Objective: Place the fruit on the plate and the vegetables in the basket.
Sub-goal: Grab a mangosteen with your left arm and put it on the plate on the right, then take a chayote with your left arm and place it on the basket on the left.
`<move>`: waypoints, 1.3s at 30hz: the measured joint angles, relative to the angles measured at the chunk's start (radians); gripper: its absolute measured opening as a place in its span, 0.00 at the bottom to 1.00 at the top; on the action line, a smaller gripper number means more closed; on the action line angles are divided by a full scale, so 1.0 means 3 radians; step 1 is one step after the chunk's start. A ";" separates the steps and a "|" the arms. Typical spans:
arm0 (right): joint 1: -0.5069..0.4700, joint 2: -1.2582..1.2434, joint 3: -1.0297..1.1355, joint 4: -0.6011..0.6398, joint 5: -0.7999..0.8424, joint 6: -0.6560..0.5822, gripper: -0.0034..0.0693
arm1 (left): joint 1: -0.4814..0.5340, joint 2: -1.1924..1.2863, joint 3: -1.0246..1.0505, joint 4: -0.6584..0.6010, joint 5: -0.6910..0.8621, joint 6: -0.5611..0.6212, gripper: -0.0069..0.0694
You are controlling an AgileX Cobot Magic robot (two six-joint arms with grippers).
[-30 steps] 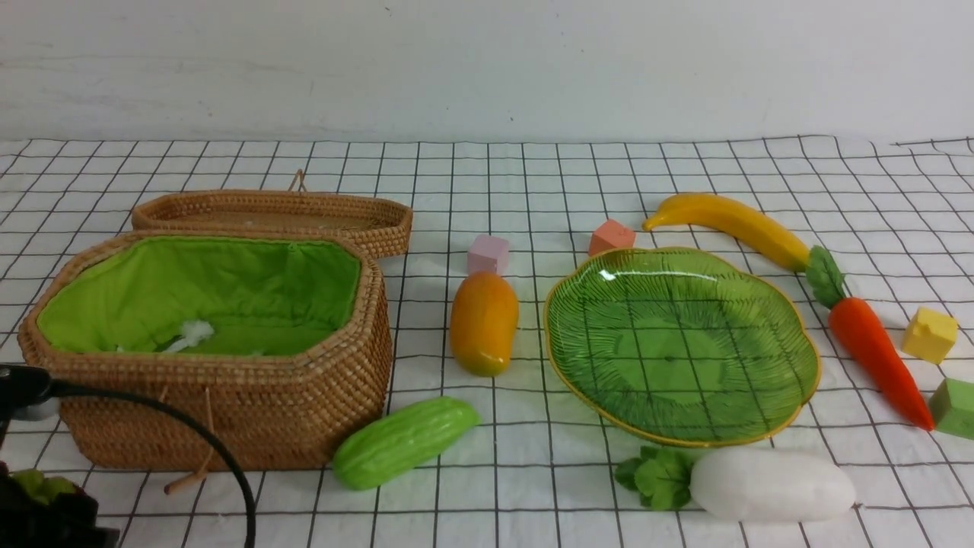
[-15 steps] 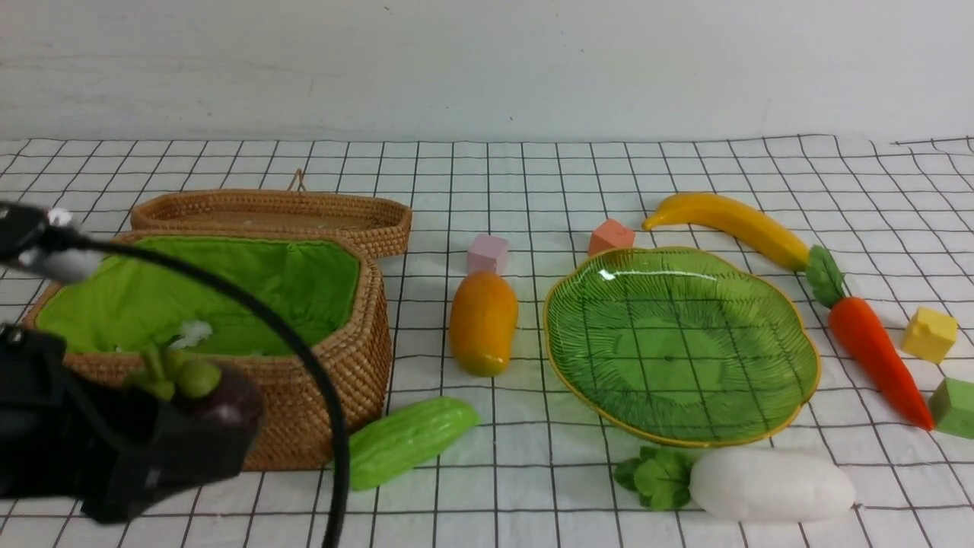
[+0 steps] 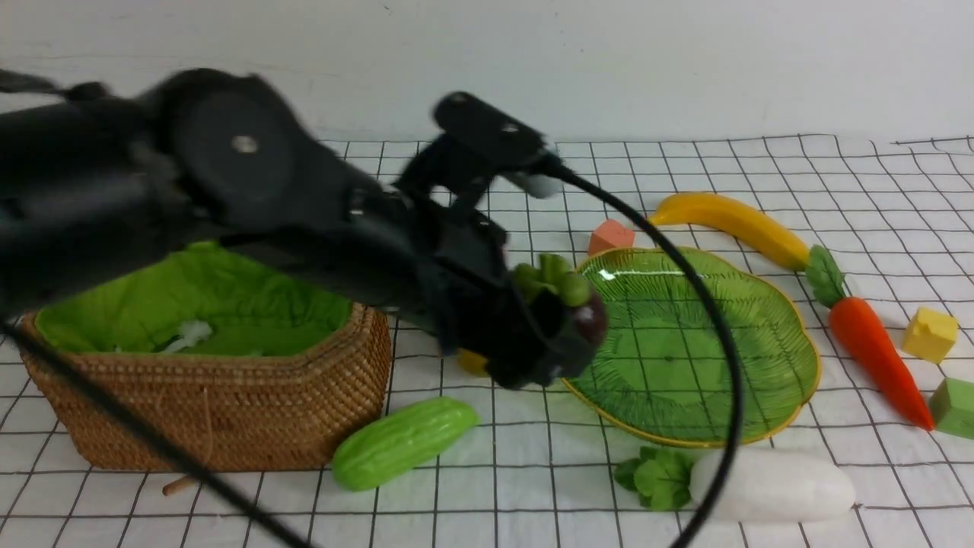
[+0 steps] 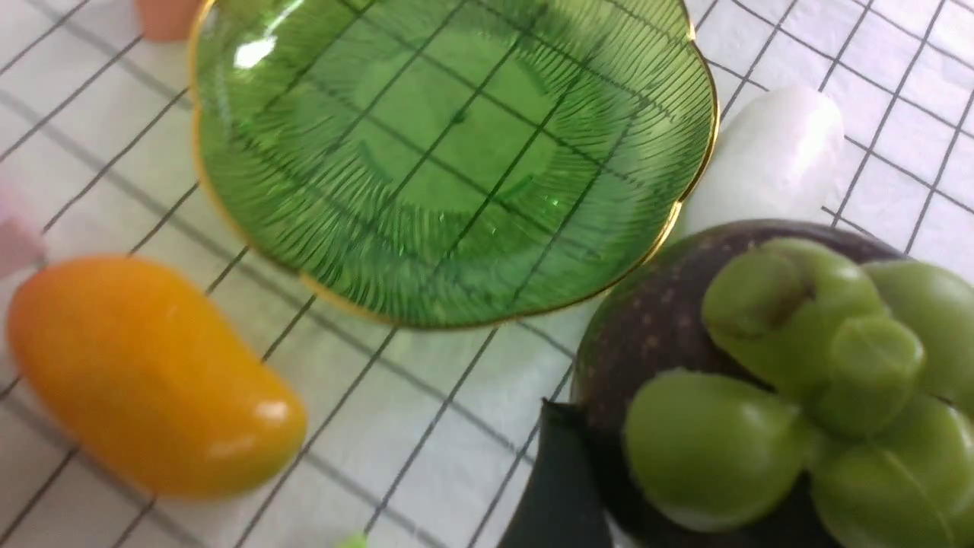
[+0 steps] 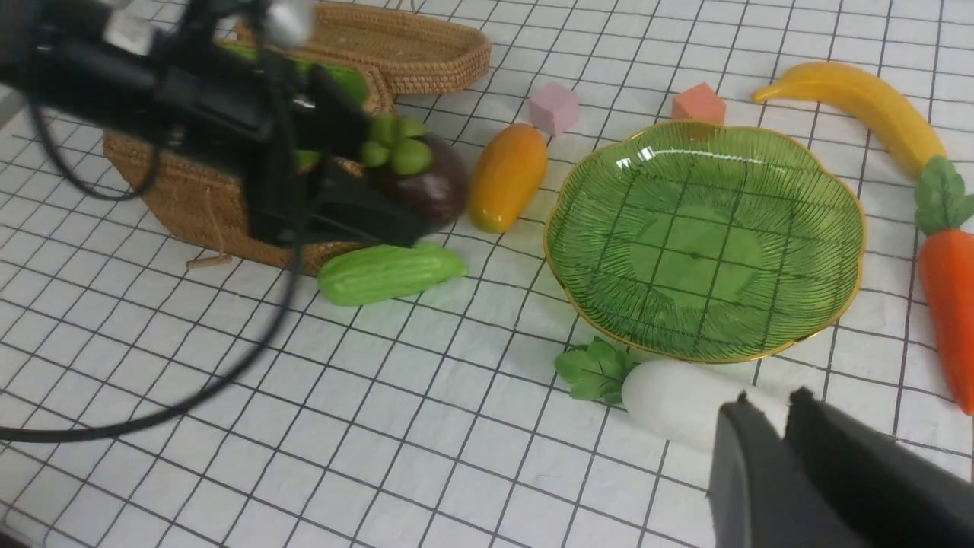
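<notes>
My left gripper (image 3: 564, 323) is shut on the dark purple mangosteen (image 3: 586, 318), green cap up, held in the air at the left rim of the green leaf-shaped plate (image 3: 685, 358). The mango (image 4: 144, 373) lies on the cloth beside the plate, mostly hidden behind the arm in the front view. The banana (image 3: 730, 221) and carrot (image 3: 875, 354) lie to the plate's right, the white radish (image 3: 784, 483) in front of it. The green gourd (image 3: 403, 441) rests against the basket (image 3: 228, 411). My right gripper (image 5: 768, 399) is shut and empty high up, short of the radish.
Small cubes sit around the plate: orange (image 3: 611, 236) behind it, yellow (image 3: 930, 333) and green (image 3: 955, 407) at the far right, pink (image 5: 553, 108) behind the mango. The flat woven lid (image 5: 403, 42) lies behind the basket. The left arm's cable (image 3: 723, 365) hangs across the plate.
The left arm has swung up from the lower left, over the basket, and right to the plate's edge, carrying the mangosteen. The right gripper has moved a little and turned, still shut.
</notes>
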 joint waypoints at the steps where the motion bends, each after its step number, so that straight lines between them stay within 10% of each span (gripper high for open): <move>1: 0.0000 0.0000 0.0000 0.0017 0.0000 0.0000 0.17 | -0.0062 0.0186 -0.0166 0.0034 -0.0003 0.0000 0.81; 16: 0.0000 0.0000 0.0000 0.0105 0.0003 0.0000 0.17 | -0.0147 0.1894 -0.1644 0.0078 -0.0324 0.0000 0.81; 29: 0.0000 0.0000 0.0000 0.0134 0.0004 -0.0013 0.17 | -0.0147 0.1793 -0.1688 0.0117 -0.0016 -0.0014 0.94; 36: 0.0000 0.0000 0.0000 0.0143 0.0004 -0.0053 0.17 | -0.0155 0.1077 -0.1695 0.0734 0.1205 -0.0811 0.62; 39: 0.0000 0.0000 0.0000 0.0247 0.0004 -0.0211 0.17 | -0.0166 0.0769 -0.1713 0.1400 0.1811 -0.1224 0.22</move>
